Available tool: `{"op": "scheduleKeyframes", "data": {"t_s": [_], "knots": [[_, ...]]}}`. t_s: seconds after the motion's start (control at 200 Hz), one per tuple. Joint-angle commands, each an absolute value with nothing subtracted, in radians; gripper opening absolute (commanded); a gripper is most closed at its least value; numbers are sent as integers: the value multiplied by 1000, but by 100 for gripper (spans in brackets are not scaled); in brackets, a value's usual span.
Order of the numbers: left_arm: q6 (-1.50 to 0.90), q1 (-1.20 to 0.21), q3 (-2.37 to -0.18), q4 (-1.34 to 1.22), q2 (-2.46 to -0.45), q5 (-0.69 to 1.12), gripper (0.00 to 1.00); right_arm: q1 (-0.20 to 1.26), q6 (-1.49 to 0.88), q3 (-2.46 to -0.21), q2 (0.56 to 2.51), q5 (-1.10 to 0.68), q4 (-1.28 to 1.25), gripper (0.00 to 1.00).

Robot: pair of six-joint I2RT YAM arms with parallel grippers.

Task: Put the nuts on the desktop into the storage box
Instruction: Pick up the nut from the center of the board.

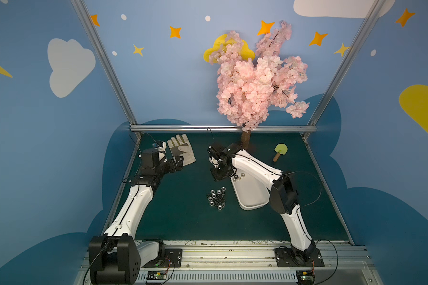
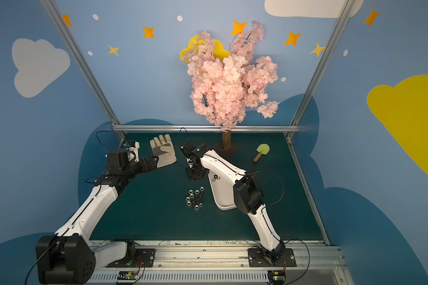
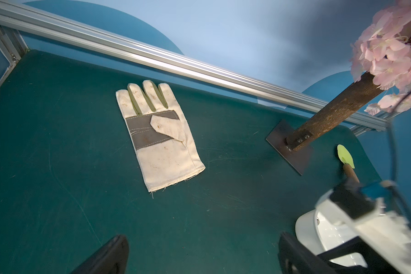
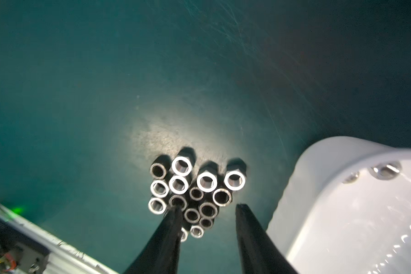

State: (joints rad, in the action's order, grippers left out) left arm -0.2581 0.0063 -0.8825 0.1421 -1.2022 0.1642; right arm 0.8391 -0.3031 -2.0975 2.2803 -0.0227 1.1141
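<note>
A cluster of nuts (image 1: 217,199) is laid on the desktop (image 1: 178,222) near its middle. The storage box (image 1: 252,199) is set just right of the cluster, apart from it; a few more nuts are seen inside at its far end. The right gripper (image 1: 219,175) is held behind the cluster, beside the box's far left corner. A glove (image 1: 182,151) is laid flat at the rear left, with the left gripper (image 3: 202,238) held before its near edge. A tree (image 1: 245,142) is stood on a base plate (image 3: 287,147) at the rear middle, before the back rail (image 1: 223,128). A small spatula (image 1: 280,152) is laid at the rear right.
</note>
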Motion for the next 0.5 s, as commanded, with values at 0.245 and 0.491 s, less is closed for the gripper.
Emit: {"op": "scheduleKeyframes", "data": {"t_s": [0.245, 0.491], "knots": [[-260, 6, -903, 146, -1186, 173, 100, 821, -311, -2157, 2403, 53, 1234, 45], [-256, 6, -902, 148, -1187, 168, 100, 822, -316, -2154, 2433, 31, 1246, 44]]}}
